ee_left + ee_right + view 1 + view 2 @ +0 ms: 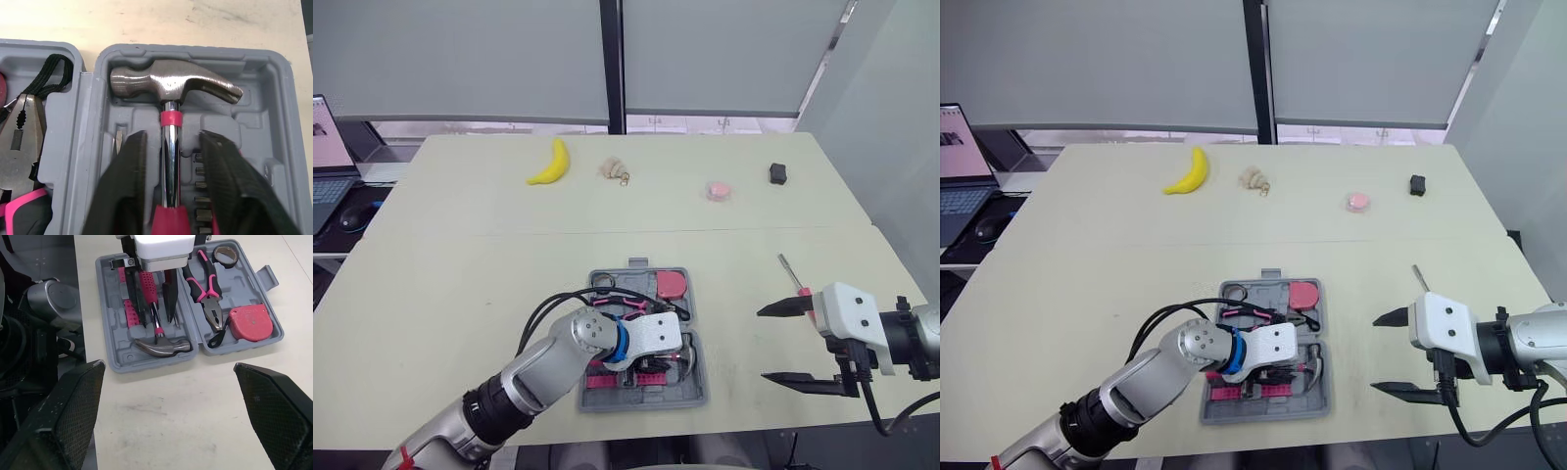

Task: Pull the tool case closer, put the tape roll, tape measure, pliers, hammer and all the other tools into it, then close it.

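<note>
The grey tool case (697, 390) lies open near the table's front edge. Its far half holds the red tape measure (249, 323), the pink-handled pliers (208, 289) and the tape roll (225, 254). The hammer (173, 88) lies in its moulded slot in the near half. My left gripper (173, 137) is open over it, one finger on each side of the steel shaft with a gap at both. Open and holding nothing, my right gripper (762, 345) hovers to the right of the case. A red-handled screwdriver (790, 271) lies on the table just beyond it.
Along the far side of the table lie a banana (550, 163), a small beige object (614, 170), a pink object (719, 190) and a black object (777, 173). A laptop (325, 166) and a mouse (354, 217) sit on a desk off to the left.
</note>
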You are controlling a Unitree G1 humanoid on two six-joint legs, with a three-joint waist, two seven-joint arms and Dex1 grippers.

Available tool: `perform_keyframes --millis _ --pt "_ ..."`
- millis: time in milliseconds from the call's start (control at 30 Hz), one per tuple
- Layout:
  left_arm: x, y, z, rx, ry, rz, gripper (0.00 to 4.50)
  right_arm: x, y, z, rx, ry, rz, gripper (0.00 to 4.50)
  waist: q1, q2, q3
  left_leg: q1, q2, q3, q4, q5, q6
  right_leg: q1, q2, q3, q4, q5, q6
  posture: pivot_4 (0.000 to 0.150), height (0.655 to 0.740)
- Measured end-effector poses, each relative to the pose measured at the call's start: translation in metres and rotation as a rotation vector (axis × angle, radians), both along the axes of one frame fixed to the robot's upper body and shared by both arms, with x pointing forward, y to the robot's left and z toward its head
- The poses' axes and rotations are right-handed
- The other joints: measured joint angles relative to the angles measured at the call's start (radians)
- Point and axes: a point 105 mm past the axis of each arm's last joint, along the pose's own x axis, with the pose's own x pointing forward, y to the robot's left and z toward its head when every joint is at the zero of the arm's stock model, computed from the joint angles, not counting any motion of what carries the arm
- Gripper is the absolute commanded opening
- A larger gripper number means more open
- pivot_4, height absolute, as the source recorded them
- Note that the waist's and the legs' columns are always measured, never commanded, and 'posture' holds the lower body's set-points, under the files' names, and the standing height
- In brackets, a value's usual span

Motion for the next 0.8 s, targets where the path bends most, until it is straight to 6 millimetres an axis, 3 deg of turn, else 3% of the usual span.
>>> perform_keyframes --millis 33,200,300,433,600,800 --pt "0.002 0.000 0.006 -0.027 -0.001 0.008 3.19 0.000 0.000 0.000 0.000 -0.001 -0.001 4.50 0.000 0.000 0.000 0.000 0.000 0.000 0.000 0.000 0.000 0.000 0.000 0.000 0.000 0.000 0.000 0.150 0.7274" --pt "0.018 0.007 0.049 -0.196 -0.074 -0.006 3.19 0.003 0.000 0.001 0.006 -0.018 -0.019 4.50 -0.001 0.000 0.000 0.002 0.000 0.001 -0.001 0.000 0.000 0.001 0.000 0.000 0.000 0.000 0.000 0.150 0.7274" --pt "0.021 0.019 0.060 -0.259 -0.076 -0.084 2.59 0.005 0.001 0.003 0.010 -0.035 -0.029 4.50 -0.001 0.000 0.000 0.003 0.000 0.001 -0.001 0.000 0.000 0.001 0.000 0.000 0.000 -0.001 -0.001 0.150 0.7274" --pt "0.012 0.036 0.054 -0.227 -0.019 -0.223 1.41 0.006 0.003 0.002 0.017 -0.039 -0.027 4.50 0.000 0.000 0.000 0.003 0.000 0.003 -0.002 0.000 0.000 0.001 -0.001 0.001 -0.001 -0.001 -0.001 0.150 0.7274" --pt "-0.002 0.039 0.039 -0.183 0.042 -0.315 0.02 0.008 0.005 0.001 0.022 -0.041 -0.029 4.50 0.000 0.000 0.000 0.003 0.000 0.004 -0.002 0.000 0.000 0.002 -0.001 0.001 -0.001 -0.001 -0.001 0.150 0.7274" --pt "-0.001 0.056 0.010 -0.071 0.048 -0.323 0.02 0.009 0.005 0.001 0.023 -0.046 -0.039 4.50 0.000 0.000 0.000 0.003 0.001 0.003 -0.002 0.000 0.000 0.001 -0.001 0.001 -0.001 -0.001 -0.001 0.150 0.7274"
